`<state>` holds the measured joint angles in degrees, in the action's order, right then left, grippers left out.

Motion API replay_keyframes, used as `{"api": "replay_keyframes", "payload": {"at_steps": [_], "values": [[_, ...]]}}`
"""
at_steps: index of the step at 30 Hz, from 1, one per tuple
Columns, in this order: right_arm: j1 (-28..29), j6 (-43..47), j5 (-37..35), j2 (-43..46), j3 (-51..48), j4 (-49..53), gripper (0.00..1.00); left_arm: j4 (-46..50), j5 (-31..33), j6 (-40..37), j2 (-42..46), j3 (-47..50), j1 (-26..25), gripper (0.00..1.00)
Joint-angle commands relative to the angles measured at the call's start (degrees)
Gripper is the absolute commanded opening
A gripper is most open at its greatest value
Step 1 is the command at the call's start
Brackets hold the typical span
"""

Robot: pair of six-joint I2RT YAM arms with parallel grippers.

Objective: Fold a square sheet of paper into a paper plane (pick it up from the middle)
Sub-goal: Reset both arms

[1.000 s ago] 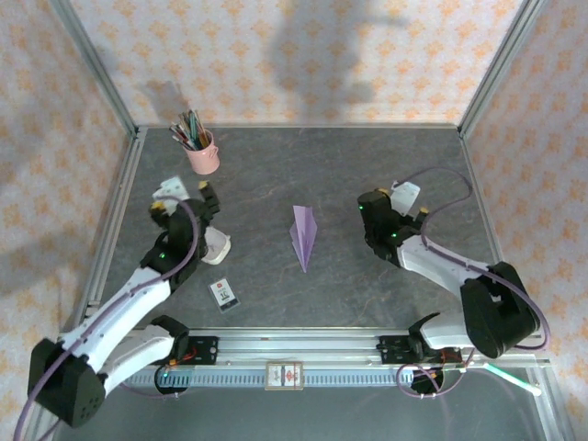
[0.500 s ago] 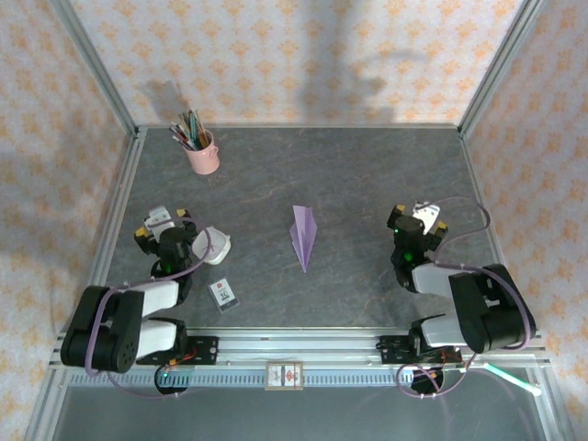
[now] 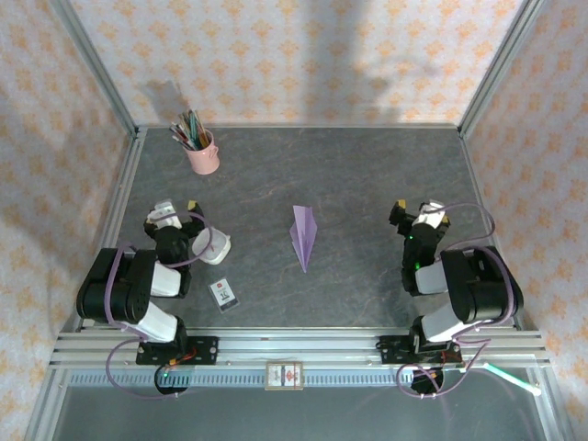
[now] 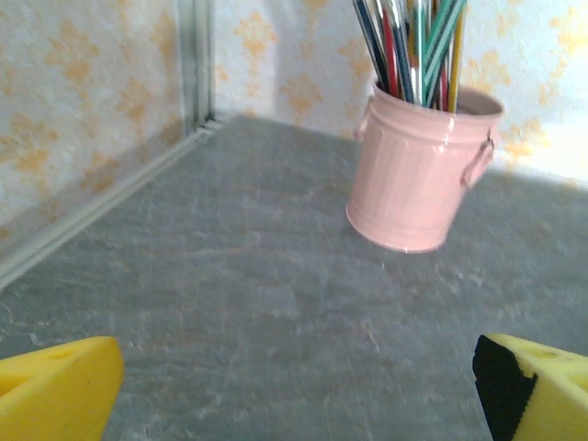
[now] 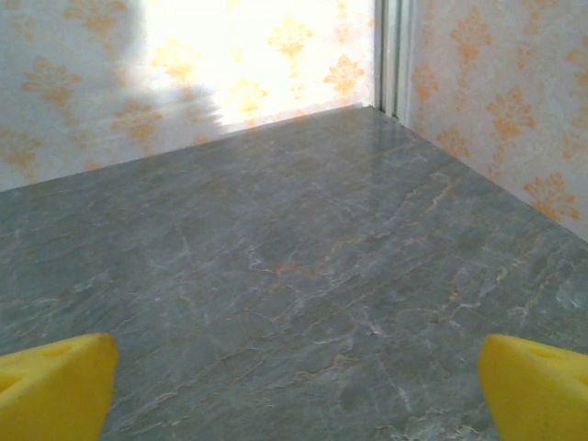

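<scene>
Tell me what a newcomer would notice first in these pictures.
A slim lavender paper plane lies alone in the middle of the grey table, nose toward the near edge. A pink bucket stuffed with coloured pens stands in the far left corner. On either side, the left tool and right tool hang open, holding nothing.

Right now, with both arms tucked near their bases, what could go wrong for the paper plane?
1. The paper plane lies loose in mid-table, held by nothing; a passing arm may shift or unfold it.
2. The left fingers stand open and face the pink pencil cup; a forward reach might tip it.
3. A white card lies near the left arm's base and could be swept aside.
</scene>
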<state>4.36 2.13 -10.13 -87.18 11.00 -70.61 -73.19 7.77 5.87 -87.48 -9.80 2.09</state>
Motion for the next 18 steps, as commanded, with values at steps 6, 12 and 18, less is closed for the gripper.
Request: {"api": "replay_keyframes", "payload": {"at_steps": [6,12,18], "values": [[-0.7,-0.9,2.6,0.0,1.4,-2.0,1.00,-7.5,0.0,-1.5,-0.5,-0.2,-0.9,0.99],[-0.7,-0.9,2.6,0.2,1.6,-1.2,1.00,-4.6,0.1,-1.6,0.0,-0.9,-1.1,0.99],[-0.8,-1.0,2.9,0.1,1.8,-1.1,1.00,-5.4,0.0,-1.7,-0.3,-0.7,-1.1,0.99]]}}
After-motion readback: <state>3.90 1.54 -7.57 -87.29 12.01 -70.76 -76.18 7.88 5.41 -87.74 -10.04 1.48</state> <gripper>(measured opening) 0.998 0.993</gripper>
